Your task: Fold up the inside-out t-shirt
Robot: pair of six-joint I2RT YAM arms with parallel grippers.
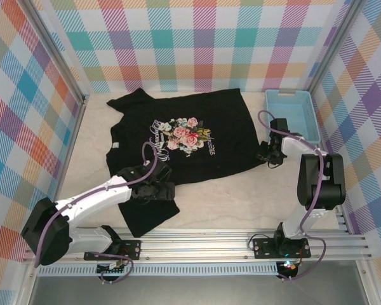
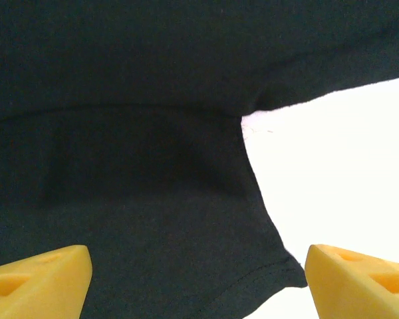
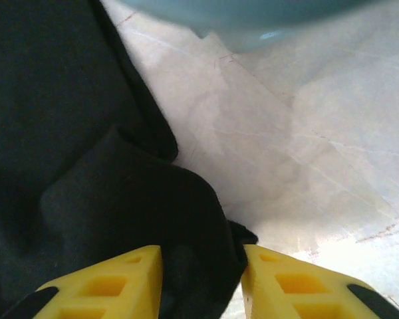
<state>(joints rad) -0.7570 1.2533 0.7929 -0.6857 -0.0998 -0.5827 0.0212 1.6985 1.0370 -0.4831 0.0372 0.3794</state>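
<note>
The black t-shirt [image 1: 178, 114] lies spread on the table with a pink floral print [image 1: 184, 135] facing up, its lower left part folded towards me. My left gripper [image 1: 168, 190] hovers over that lower part, open, its yellow fingers wide apart above a stitched hem [image 2: 272, 279] of the t-shirt [image 2: 120, 166]. My right gripper [image 1: 267, 155] is at the shirt's right edge. There its fingers [image 3: 120, 279] are opening on both sides of a bunched fold of the t-shirt [image 3: 186, 219].
A light-blue plastic basket [image 1: 314, 121] stands at the back right, just behind the right gripper, and its corner [image 3: 253, 20] shows near the cloth. Pale tabletop [image 1: 241, 203] lies bare in front of the shirt. Checkered walls enclose the table.
</note>
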